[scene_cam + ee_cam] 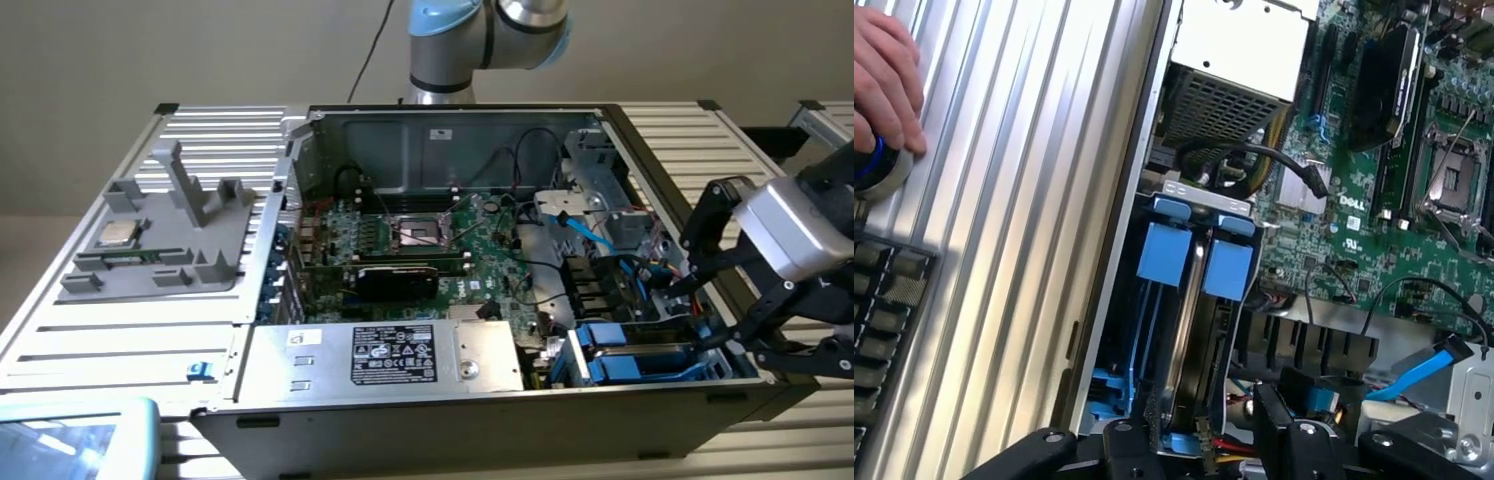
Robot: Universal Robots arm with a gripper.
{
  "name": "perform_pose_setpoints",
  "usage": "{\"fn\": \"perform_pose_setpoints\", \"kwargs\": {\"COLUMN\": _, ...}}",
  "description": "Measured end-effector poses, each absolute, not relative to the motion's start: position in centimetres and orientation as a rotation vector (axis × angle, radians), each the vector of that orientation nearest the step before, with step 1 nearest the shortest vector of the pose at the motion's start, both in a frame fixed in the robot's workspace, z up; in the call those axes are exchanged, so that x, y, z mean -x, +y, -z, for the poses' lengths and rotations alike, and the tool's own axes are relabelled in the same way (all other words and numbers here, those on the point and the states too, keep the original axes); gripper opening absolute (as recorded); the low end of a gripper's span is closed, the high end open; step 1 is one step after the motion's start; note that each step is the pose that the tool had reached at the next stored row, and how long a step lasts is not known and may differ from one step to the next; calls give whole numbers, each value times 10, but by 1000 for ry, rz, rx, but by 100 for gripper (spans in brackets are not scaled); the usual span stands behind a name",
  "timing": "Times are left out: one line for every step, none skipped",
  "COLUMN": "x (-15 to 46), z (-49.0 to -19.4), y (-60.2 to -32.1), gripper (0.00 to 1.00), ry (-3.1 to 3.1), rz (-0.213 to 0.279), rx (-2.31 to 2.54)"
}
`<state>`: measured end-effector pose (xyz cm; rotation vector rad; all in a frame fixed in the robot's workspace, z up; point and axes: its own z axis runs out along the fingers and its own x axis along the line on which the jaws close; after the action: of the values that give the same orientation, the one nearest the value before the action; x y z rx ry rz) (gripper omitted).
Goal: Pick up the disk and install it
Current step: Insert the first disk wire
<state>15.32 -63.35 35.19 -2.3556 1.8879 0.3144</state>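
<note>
The disk, in its blue carrier, sits slotted in the drive bay beside a second carrier, the hand just over it, jaws apart and empty; installing looks nearly done, and any next move needs a straight path clear of the bay walls.

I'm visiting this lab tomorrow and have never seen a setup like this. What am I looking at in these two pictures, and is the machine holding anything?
It is a robot arm working on an opened computer case that lies on a ribbed metal table. One picture comes from a camera off the arm, the other from a camera on its wrist, looking into the case. The gripper, the arm's two-fingered claw, hovers open above the drive bay, where two blue disk carriers stand side by side; it seems to hold nothing. On the exterior view's left, a grey fixture carries a small chip. A person's hand rests on the table in the wrist view.
</note>
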Motion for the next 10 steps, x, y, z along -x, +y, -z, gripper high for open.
{"fn": "perform_pose_setpoints", "kwargs": {"x": -153, "z": -351, "y": -634, "gripper": 50, "ry": 1883, "rz": -319, "rx": 2354}}
{"fn": "perform_pose_setpoints", "kwargs": {"x": -154, "z": -350, "y": -634, "gripper": 50, "ry": 1879, "rz": -321, "rx": 2355}}
{"fn": "perform_pose_setpoints", "kwargs": {"x": -154, "z": -349, "y": -635, "gripper": 50, "ry": 1875, "rz": -323, "rx": 2356}}
{"fn": "perform_pose_setpoints", "kwargs": {"x": -155, "z": -348, "y": -635, "gripper": 50, "ry": 1872, "rz": -325, "rx": 2357}}
{"fn": "perform_pose_setpoints", "kwargs": {"x": -155, "z": -347, "y": -636, "gripper": 50, "ry": 1868, "rz": -328, "rx": 2357}}
{"fn": "perform_pose_setpoints", "kwargs": {"x": -155, "z": -346, "y": -636, "gripper": 50, "ry": 1863, "rz": -331, "rx": 2358}}
{"fn": "perform_pose_setpoints", "kwargs": {"x": -156, "z": -345, "y": -636, "gripper": 50, "ry": 1858, "rz": -334, "rx": 2359}}
{"fn": "perform_pose_setpoints", "kwargs": {"x": -156, "z": -344, "y": -636, "gripper": 50, "ry": 1854, "rz": -336, "rx": 2359}}
{"fn": "perform_pose_setpoints", "kwargs": {"x": -157, "z": -343, "y": -637, "gripper": 50, "ry": 1850, "rz": -339, "rx": 2359}}
{"fn": "perform_pose_setpoints", "kwargs": {"x": -157, "z": -343, "y": -637, "gripper": 50, "ry": 1846, "rz": -342, "rx": 2358}}
